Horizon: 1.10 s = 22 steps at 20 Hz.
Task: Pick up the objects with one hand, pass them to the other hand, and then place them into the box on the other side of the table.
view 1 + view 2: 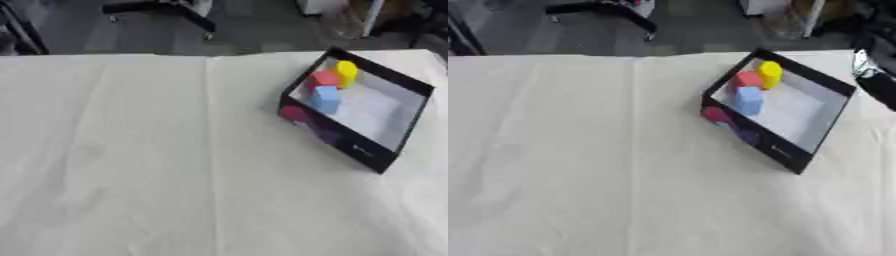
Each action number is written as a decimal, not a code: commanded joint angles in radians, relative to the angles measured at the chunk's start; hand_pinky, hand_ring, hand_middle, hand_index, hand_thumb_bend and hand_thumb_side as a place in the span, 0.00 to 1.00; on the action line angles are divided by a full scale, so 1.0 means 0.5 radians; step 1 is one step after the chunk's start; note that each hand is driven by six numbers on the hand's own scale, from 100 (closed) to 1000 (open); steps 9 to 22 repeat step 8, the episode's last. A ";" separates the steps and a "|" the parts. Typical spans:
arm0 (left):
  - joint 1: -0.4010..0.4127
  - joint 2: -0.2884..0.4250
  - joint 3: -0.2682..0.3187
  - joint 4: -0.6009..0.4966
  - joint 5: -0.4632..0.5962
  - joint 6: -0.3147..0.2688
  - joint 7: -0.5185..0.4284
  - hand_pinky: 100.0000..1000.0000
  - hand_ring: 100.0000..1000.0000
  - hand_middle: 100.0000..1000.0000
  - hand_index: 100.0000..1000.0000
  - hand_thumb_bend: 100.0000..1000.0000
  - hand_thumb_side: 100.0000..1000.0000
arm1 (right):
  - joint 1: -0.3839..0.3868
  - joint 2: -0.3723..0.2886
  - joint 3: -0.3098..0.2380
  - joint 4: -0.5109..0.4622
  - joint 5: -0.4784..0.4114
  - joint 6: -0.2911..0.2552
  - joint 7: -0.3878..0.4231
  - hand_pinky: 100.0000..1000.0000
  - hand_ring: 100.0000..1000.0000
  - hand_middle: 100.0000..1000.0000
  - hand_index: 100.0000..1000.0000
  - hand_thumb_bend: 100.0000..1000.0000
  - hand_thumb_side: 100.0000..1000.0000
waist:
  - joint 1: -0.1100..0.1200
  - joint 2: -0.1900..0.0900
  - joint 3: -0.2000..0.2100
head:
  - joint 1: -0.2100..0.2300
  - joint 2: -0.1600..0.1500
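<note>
A black box [353, 145] with a pale floor lies at an angle on the right half of the table. Inside it, near its far left corner, stand a yellow block [346, 73], a red block [322, 79] and a blue block [325, 99], close together. The box's outer front wall carries reddish and purple marks. A black and silver part of my right hand or arm [878, 81] shows only at the right edge of the right eye view, beside the box's far right side and holding nothing that I can see. My left hand appears in neither view.
A white cloth [149, 150] with a lengthwise crease covers the whole table. Beyond the far edge lies a dark floor with a chair base [162, 9] and other furniture legs.
</note>
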 commanded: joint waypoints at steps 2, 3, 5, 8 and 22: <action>-0.090 0.185 0.051 -0.044 -0.003 -0.198 0.355 0.81 0.73 0.74 0.81 0.39 0.73 | -0.019 -0.090 -0.047 -0.216 -0.065 -0.036 -0.204 0.81 0.79 0.82 0.87 0.00 0.18 | 0.008 -0.045 -0.002 | 0.004 0.011; -0.116 0.224 0.048 -0.044 -0.005 -0.256 0.442 0.81 0.73 0.74 0.81 0.39 0.72 | -0.035 -0.106 -0.051 -0.226 -0.071 -0.063 -0.263 0.81 0.79 0.82 0.86 0.00 0.18 | 0.009 -0.049 -0.002 | 0.004 0.012; -0.182 0.305 0.032 -0.044 -0.003 -0.384 0.611 0.81 0.75 0.75 0.83 0.41 0.68 | -0.081 -0.153 -0.056 -0.233 -0.075 -0.131 -0.381 0.82 0.79 0.82 0.86 0.00 0.18 | 0.013 -0.062 -0.003 | 0.002 0.020; -0.275 0.398 -0.006 -0.044 -0.007 -0.535 0.811 0.82 0.76 0.76 0.84 0.44 0.63 | -0.153 -0.232 -0.050 -0.235 -0.081 -0.228 -0.521 0.83 0.81 0.83 0.88 0.00 0.21 | 0.015 -0.080 -0.004 | 0.003 0.031; -0.275 0.398 -0.006 -0.044 -0.007 -0.535 0.811 0.82 0.76 0.76 0.84 0.44 0.63 | -0.153 -0.232 -0.050 -0.235 -0.081 -0.228 -0.521 0.83 0.81 0.83 0.88 0.00 0.21 | 0.015 -0.080 -0.004 | 0.003 0.031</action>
